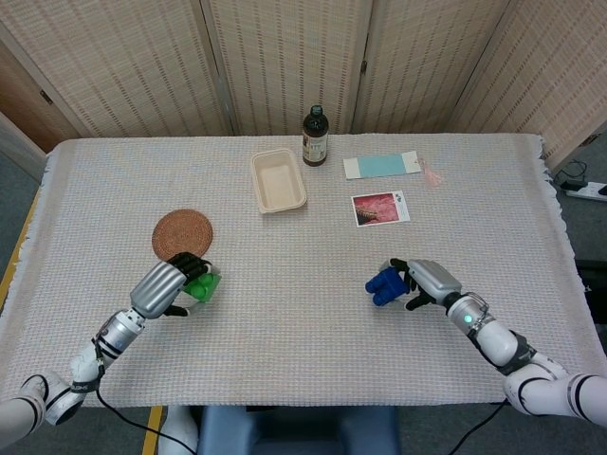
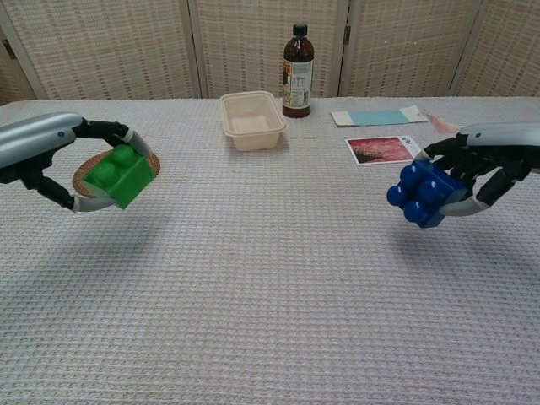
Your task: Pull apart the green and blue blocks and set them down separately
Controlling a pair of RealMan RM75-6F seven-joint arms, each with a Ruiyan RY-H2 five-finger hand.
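Observation:
The green block (image 2: 121, 175) and the blue block (image 2: 423, 194) are apart, each held above the cloth-covered table (image 1: 303, 313). My left hand (image 1: 167, 286) grips the green block (image 1: 200, 285) at the front left, just in front of the round woven coaster (image 1: 181, 233). My right hand (image 1: 429, 281) grips the blue block (image 1: 385, 283) at the front right, studs facing left. In the chest view the left hand (image 2: 46, 148) and right hand (image 2: 494, 160) sit at opposite edges, both blocks a little above the table.
A beige tray (image 1: 278, 180) and a dark bottle (image 1: 315, 136) stand at the back centre. A blue-and-white card (image 1: 381, 165) and a red photo card (image 1: 380, 208) lie at the back right. Folding screens close off the far side.

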